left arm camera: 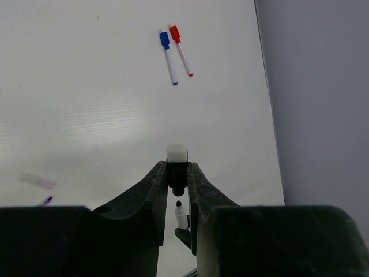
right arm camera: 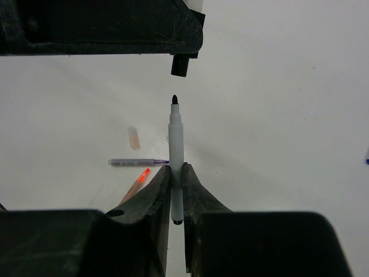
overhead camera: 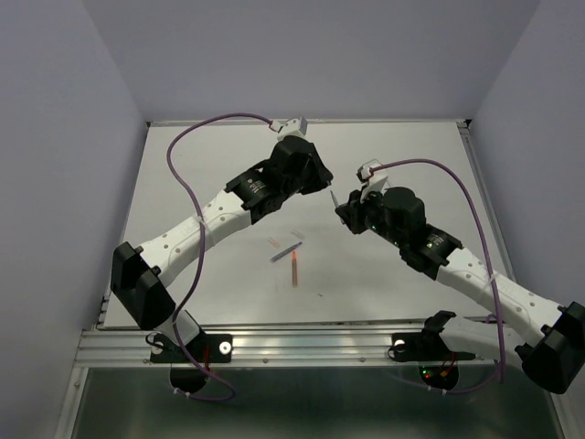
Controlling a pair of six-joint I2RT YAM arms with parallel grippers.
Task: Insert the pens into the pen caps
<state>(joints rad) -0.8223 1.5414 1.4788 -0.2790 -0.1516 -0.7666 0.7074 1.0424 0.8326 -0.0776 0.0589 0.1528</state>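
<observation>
— Holding what just now?
— Pinching the white pen [right arm camera: 176, 138] low on its barrel in the right fingers [right arm camera: 157, 187], closed narrow round it, black tip [right arm camera: 174, 100] upward. Clamping the black cap [right arm camera: 180, 64] in the left fingers [left arm camera: 157, 184], mouth toward that tip. Hanging both above the tabletop [right arm camera: 277, 115], near each other but apart
— Lined up?
— Not quite, judging by the right wrist view: sits a touch to one side of the pen's axis, slightly tilted. Square the mouth to the barrel first, then close the gap slowly along the pen's own line
— Anything to watch?
— Probably catching the tip on the rim, or letting the barrel slide through the grip. Push gently and stop once seated. Leaves the grey pen [right arm camera: 138, 163], orange pen [right arm camera: 137, 183] and pale cap [right arm camera: 134, 138] lying loose on the tabletop
</observation>
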